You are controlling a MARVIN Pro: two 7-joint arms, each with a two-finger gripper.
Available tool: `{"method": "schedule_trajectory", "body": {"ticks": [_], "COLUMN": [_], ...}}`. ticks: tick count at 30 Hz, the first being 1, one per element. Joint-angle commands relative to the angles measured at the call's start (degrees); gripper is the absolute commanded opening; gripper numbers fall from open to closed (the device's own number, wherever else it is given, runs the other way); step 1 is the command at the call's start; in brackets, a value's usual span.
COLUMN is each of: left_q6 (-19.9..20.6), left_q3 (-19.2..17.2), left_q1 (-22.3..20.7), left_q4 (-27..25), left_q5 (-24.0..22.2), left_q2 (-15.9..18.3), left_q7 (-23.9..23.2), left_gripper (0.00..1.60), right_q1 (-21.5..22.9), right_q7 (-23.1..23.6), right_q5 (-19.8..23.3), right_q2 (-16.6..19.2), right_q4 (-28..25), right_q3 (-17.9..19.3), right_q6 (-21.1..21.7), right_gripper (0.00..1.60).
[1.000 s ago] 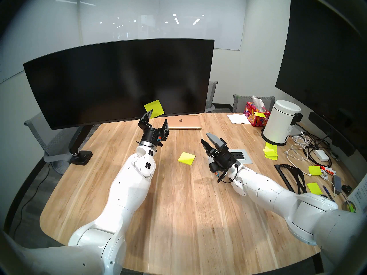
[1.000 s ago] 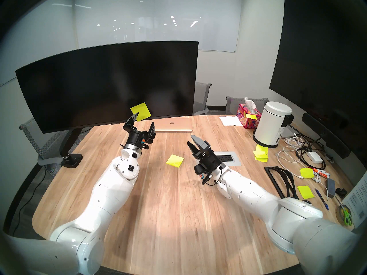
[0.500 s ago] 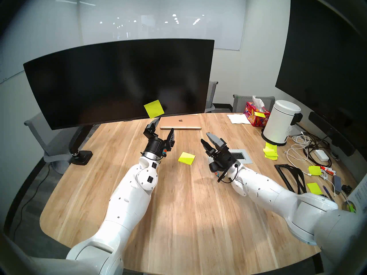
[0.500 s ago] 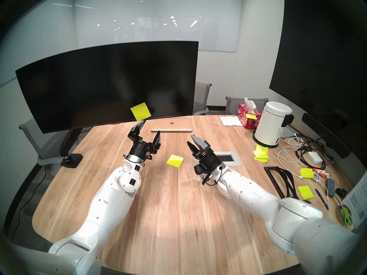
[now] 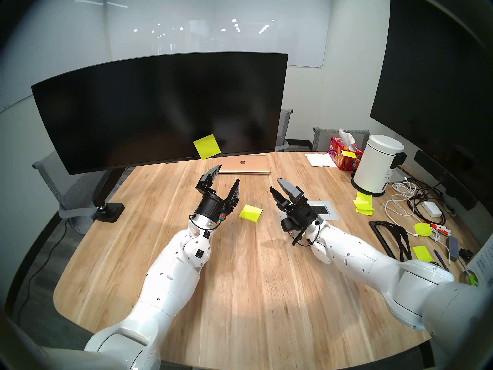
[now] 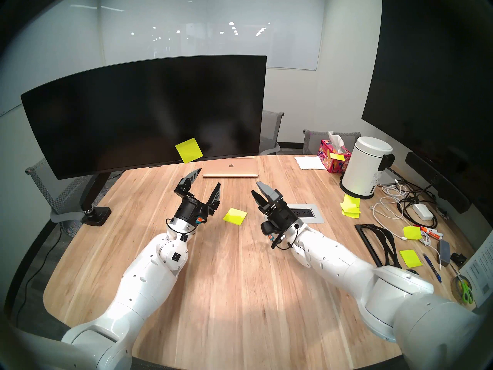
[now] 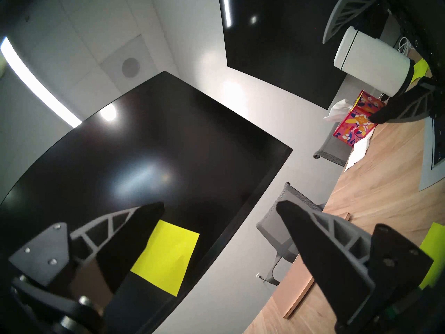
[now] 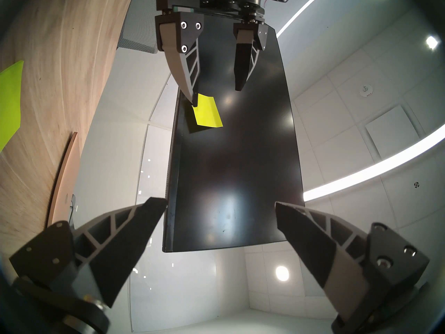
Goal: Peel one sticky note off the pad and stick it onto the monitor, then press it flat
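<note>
Note [image 5: 207, 146] sits stuck on the monitor [image 5: 149, 113], a thin neon yellow-green square, tilted, low on the glossy black screen near its bottom edge. From the left wrist I see it [image 7: 168, 254] flat against the glass, one corner hidden behind a dark finger [image 7: 134, 232]. The monitor is wide and curved, with a thin bezel, on a black arm mount clamped to the surface [image 5: 240, 281], which is pale wood with a long streaky grain.

My left gripper [image 5: 228, 176] hangs below and just right of the note, clear of it, its jaws spread wide and empty; the fingers are black with ribbed grey backs, tapering to points. My right gripper [image 5: 276, 185] is raised over the surface, well apart from the monitor, jaws apart too and holding nothing.

Between the two grippers the pad [image 5: 250, 213] lies on the wood, a small, slightly thick block of the same neon sheets, its top sheet lifted along one edge. Behind it, a slim gold laptop [image 5: 244, 166] lies closed.
</note>
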Motion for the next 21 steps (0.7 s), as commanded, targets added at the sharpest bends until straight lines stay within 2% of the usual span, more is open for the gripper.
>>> {"method": "schedule_trajectory", "body": {"ticks": [1, 9, 21], "left_q6": [-2.6, -5.2, -3.8], "left_q3": [0.6, 1.1, 0.7], "left_q1": [0.6, 2.2, 3.0], "left_q4": [-3.7, -7.0, -8.1], "left_q5": [-3.1, -10.2, -10.6], "left_q2": [0.0, 1.0, 0.6], "left_q7": [-3.1, -12.2, -12.9], "left_gripper": [1.60, 1.60, 1.60], "right_q1": [0.8, 0.8, 0.8], "right_q7": [0.0, 0.0, 0.0], "right_q5": [0.2, 0.2, 0.2], "right_q2": [0.0, 0.0, 0.0], "right_q4": [-0.5, -0.5, -0.6], "right_q3": [0.4, 0.4, 0.4], "right_q6": [-0.2, -0.2, -0.2], "right_gripper": [1.60, 1.60, 1.60]}}
